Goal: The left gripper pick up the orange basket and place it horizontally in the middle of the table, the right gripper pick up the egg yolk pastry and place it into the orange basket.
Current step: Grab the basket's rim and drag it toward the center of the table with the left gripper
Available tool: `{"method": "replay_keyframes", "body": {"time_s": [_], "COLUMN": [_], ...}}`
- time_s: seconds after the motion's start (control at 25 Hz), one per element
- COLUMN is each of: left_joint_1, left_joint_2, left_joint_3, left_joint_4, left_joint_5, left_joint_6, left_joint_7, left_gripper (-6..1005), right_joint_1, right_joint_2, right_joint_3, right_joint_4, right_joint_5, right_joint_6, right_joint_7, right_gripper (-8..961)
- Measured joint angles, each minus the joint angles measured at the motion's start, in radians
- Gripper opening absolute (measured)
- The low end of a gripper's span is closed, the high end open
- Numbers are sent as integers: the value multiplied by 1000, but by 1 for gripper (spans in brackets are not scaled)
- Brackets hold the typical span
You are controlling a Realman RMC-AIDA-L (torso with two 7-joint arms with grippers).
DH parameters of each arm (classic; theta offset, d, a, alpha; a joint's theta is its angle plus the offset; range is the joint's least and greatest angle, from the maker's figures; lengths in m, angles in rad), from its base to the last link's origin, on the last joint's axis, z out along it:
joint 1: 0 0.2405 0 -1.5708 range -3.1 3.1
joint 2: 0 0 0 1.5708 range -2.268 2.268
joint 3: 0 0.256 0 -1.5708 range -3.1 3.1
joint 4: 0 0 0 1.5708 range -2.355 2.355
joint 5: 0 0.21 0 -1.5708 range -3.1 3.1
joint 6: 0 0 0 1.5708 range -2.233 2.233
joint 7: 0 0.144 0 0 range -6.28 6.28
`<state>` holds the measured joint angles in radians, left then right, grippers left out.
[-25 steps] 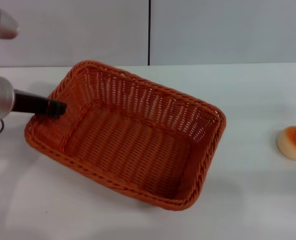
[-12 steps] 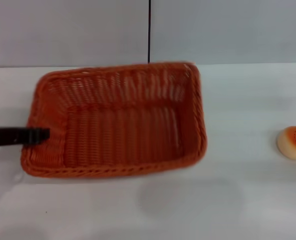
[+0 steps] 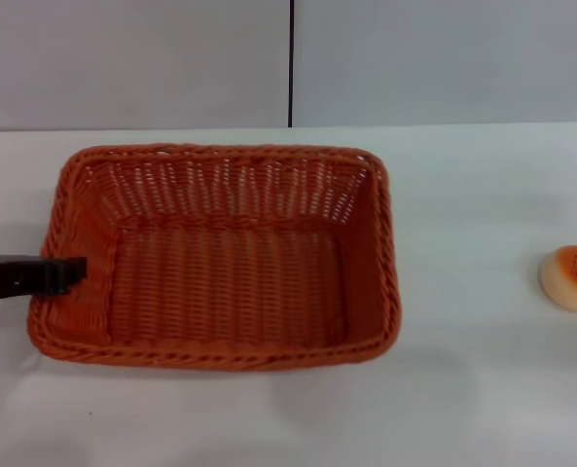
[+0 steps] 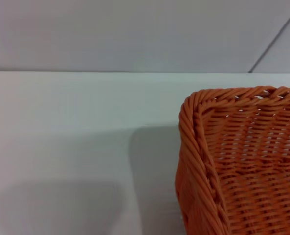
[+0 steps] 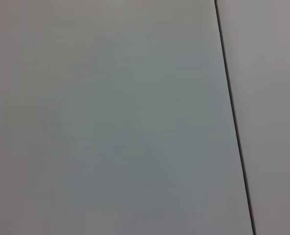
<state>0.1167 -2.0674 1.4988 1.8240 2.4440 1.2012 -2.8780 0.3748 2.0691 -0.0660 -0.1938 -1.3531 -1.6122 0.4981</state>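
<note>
— So, how many things can be counted on the plain white flat table point(image 3: 483, 389)?

— Two things are counted. One large orange-brown woven basket point(image 3: 220, 258) is seen, and one small round egg yolk pastry point(image 3: 571, 277).

— How is the basket made?

— It is shaped like a rectangle. Thin woven strips are used all over it. The sides are slatted and sloped outward, and small gaps can be seen between the slats. A thick braided rim is wound around the top. One corner of that rim point(image 4: 193, 105) is shown close up in the left wrist view. The basket is set flat near the middle of the table, with its long sides running left to right. Nothing is seen inside it.

— And the pastry?

— It is round like a little bun. The lower part is pale cream, and the top is browned orange with dark specks. It is placed well apart from the basket, near the table's right edge.

— How many grippers are seen?

— Only one. The black slender left gripper point(image 3: 69, 274) is reached in from the left. Its tip is laid at the basket's left short wall. Whether the wall is pinched cannot be told. The right gripper is not shown; only a grey wall with one dark line is seen in its wrist view.
</note>
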Motion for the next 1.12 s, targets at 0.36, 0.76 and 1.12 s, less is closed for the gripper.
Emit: {"method": "replay_keyframes", "body": {"time_s": [0.36,0.76,1.12], "left_joint_1": [-13,-24,-7], "left_joint_2": [1,4,3], "left_joint_3": [21,-52,-192], "left_joint_4": [-14,-65,-129], "left_joint_5": [7,-82,-279], "left_joint_6": [-3,15,19], "left_joint_7": [15,69,224], "left_gripper": [179,223,534], "right_joint_1": [-17,-13,-26], "right_joint_2": [3,4,3], "right_joint_3": [0,0,0], "right_joint_4": [1,5,5], "right_joint_5": [0,0,0], "right_joint_6": [-6,-8,-41], "right_joint_7": [1,2,2], "right_gripper": [568,568,568]}}
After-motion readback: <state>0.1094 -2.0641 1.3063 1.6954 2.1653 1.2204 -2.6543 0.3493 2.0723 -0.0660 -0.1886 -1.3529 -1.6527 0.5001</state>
